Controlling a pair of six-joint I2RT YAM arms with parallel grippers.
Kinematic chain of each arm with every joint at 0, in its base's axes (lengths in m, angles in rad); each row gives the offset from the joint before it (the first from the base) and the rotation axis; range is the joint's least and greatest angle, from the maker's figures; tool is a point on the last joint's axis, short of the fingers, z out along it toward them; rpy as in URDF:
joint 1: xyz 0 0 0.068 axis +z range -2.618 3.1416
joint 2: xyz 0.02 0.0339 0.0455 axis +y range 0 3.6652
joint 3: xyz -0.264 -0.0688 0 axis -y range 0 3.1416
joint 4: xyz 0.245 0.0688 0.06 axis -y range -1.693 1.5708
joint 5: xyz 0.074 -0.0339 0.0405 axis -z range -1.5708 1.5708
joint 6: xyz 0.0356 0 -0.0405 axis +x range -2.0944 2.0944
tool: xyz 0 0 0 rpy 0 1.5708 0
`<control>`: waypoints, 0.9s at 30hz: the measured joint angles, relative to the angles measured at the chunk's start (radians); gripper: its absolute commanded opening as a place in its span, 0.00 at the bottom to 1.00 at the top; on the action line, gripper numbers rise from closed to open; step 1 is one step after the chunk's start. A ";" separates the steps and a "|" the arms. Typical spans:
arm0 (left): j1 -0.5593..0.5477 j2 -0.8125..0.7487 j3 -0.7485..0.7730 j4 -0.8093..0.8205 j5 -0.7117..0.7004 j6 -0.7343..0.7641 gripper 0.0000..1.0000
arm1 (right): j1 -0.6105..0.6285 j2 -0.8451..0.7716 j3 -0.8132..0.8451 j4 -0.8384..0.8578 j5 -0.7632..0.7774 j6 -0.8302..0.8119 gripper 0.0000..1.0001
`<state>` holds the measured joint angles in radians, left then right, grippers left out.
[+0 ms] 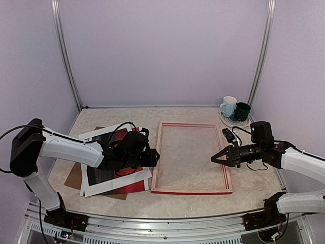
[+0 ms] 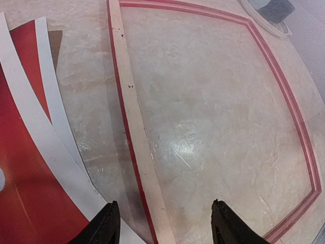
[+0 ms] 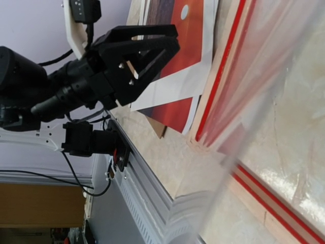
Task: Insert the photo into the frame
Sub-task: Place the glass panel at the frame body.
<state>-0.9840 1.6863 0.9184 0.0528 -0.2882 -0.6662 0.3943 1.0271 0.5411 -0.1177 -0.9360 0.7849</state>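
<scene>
The red-faced frame (image 1: 190, 191) with pale wood sides lies flat mid-table; its left rail (image 2: 133, 112) runs up the left wrist view. The photo (image 1: 120, 136), red with a small white sun, lies left of it in a stack, partly under my left arm; it also shows as the photo (image 2: 25, 183) and the photo (image 3: 193, 35). My left gripper (image 1: 155, 157) is open and empty, its gripper (image 2: 165, 211) straddling the frame's left rail from above. My right gripper (image 1: 214, 159) sits over the frame's right side, shut on a clear pane (image 3: 264, 127) that slants across its wrist view; its fingers are hidden there.
A white mat (image 1: 96, 189) and a brown backing board (image 1: 75, 178) lie in the stack with the photo. A white mug (image 1: 228, 105) and a dark green mug (image 1: 242, 111) stand on a plate (image 1: 229, 122) at the back right. Metal rail (image 1: 167, 223) edges the near side.
</scene>
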 measured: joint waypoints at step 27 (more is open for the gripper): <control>0.000 0.002 0.000 0.000 -0.001 0.000 0.61 | 0.010 -0.035 0.000 -0.008 0.003 0.002 0.00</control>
<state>-0.9840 1.6886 0.9184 0.0525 -0.2890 -0.6662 0.4042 0.9924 0.5411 -0.1257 -0.9333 0.7864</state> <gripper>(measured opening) 0.613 0.004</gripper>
